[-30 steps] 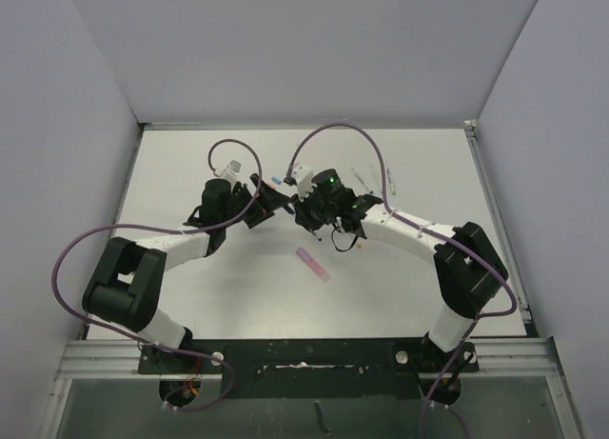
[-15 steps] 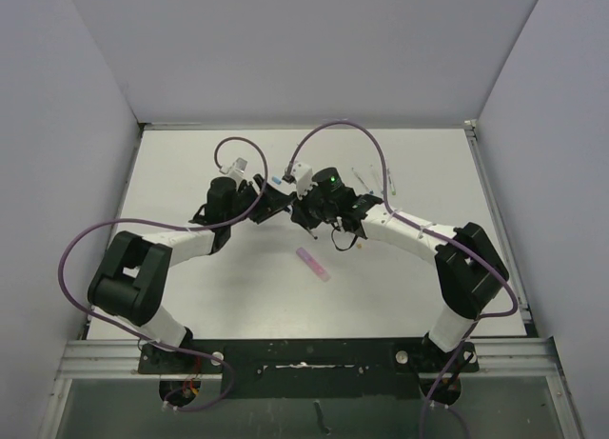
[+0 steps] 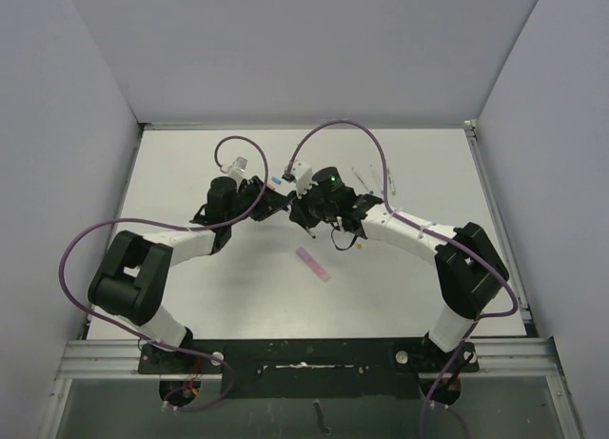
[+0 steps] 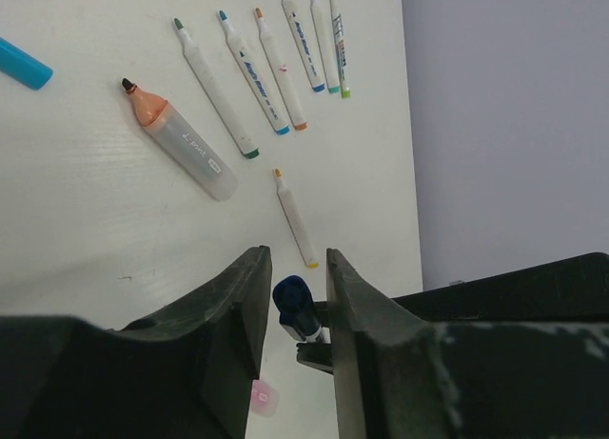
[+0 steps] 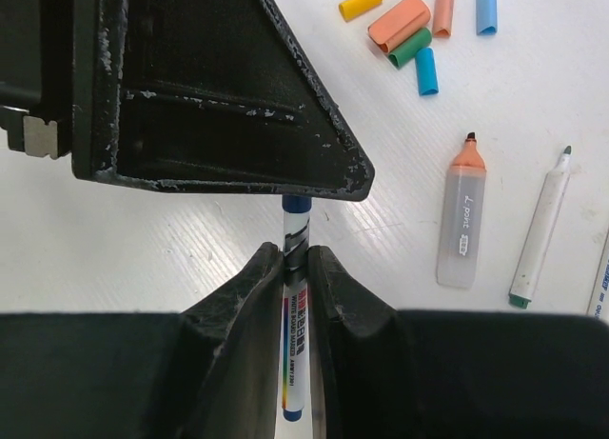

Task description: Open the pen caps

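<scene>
My right gripper is shut on a white whiteboard pen and holds it above the table. The pen's dark blue cap points into my left gripper, whose narrow jaws sit on either side of the cap, not yet shut on it. Both grippers meet mid-table, the left gripper facing the right gripper. Loose pen caps lie in a cluster on the table: yellow, wide orange, green, teal, slim orange, blue.
An uncapped orange highlighter and several thin uncapped pens lie in a row at the far right. A short yellow-tipped pen lies nearer. A pink marker rests in front of the grippers. Grey walls enclose the table.
The left gripper's jaws have narrowed from wide open around the blue cap, and the left arm has edged right toward the right gripper. The right gripper has kept still, holding the pen.
</scene>
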`<act>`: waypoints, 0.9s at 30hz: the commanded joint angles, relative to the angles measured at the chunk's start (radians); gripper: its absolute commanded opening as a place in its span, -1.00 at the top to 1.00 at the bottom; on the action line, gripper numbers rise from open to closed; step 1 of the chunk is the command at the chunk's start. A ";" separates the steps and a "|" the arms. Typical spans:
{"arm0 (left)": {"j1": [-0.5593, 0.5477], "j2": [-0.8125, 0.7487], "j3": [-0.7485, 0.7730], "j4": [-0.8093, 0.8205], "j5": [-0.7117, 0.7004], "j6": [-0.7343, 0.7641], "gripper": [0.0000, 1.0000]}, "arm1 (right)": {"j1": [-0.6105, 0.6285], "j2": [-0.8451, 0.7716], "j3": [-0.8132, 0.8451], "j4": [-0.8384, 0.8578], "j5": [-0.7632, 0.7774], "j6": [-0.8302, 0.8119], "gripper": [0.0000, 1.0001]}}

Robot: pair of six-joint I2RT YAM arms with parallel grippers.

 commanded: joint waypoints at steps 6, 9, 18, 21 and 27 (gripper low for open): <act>-0.005 0.027 0.025 0.097 0.029 -0.009 0.82 | 0.004 -0.016 0.027 0.065 -0.028 0.012 0.98; -0.005 0.029 0.024 0.107 0.034 -0.014 1.00 | 0.004 -0.006 0.035 0.058 -0.035 0.011 0.78; -0.005 0.018 0.025 0.126 0.046 -0.029 1.00 | 0.005 0.011 0.042 0.052 -0.041 0.015 0.18; -0.005 0.011 0.026 0.125 0.048 -0.028 1.00 | 0.004 0.009 0.041 0.056 -0.041 0.016 0.22; -0.005 0.011 0.024 0.139 0.057 -0.041 1.00 | 0.004 0.014 0.042 0.060 -0.043 0.016 0.39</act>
